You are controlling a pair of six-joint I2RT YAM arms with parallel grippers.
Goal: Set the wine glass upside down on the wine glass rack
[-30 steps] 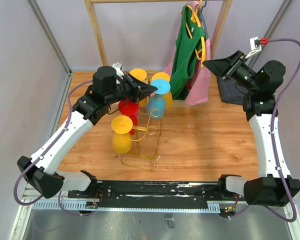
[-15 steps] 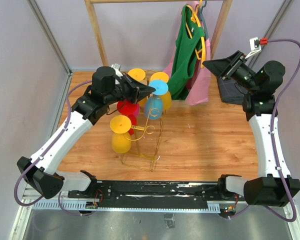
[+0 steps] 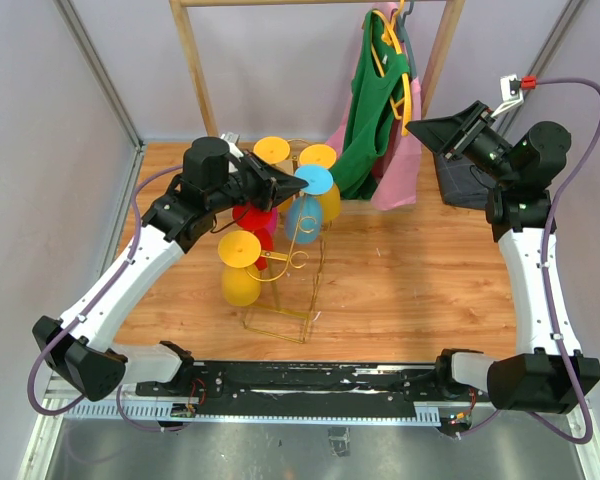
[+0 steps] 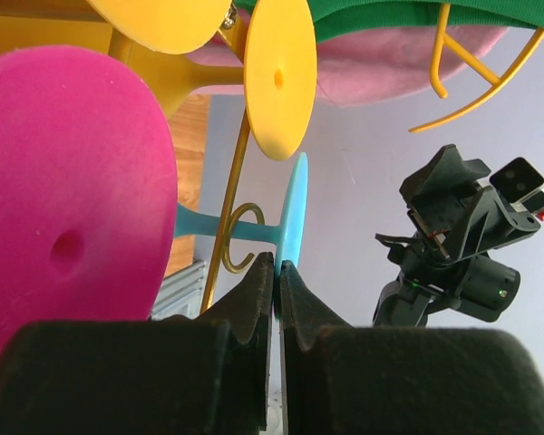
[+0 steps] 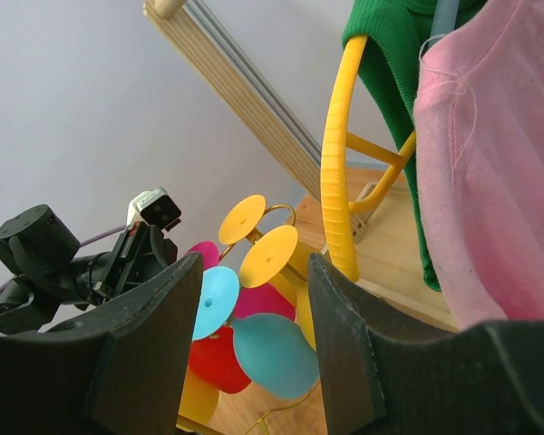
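Observation:
A blue wine glass (image 3: 306, 214) hangs upside down on the gold wire wine glass rack (image 3: 298, 258), foot up. In the left wrist view its stem (image 4: 208, 227) runs through a curled gold loop (image 4: 238, 237). My left gripper (image 3: 302, 181) (image 4: 278, 265) is shut, its tips pinching the rim of the blue foot (image 4: 293, 213). My right gripper (image 3: 426, 125) (image 5: 254, 272) hovers high at the back right, open and holding nothing, looking toward the rack (image 5: 281, 210).
Yellow glasses (image 3: 242, 280), a red one (image 3: 256, 218) and a pink one (image 4: 63, 199) crowd the same rack. A wooden clothes rail (image 3: 193, 70) stands behind, with green (image 3: 375, 100) and pink (image 3: 400, 175) garments on yellow hangers (image 5: 337, 172).
My left gripper has drawn slightly back to the left, and the blue glass's foot has shifted a little left and down with it. The right arm has not moved.

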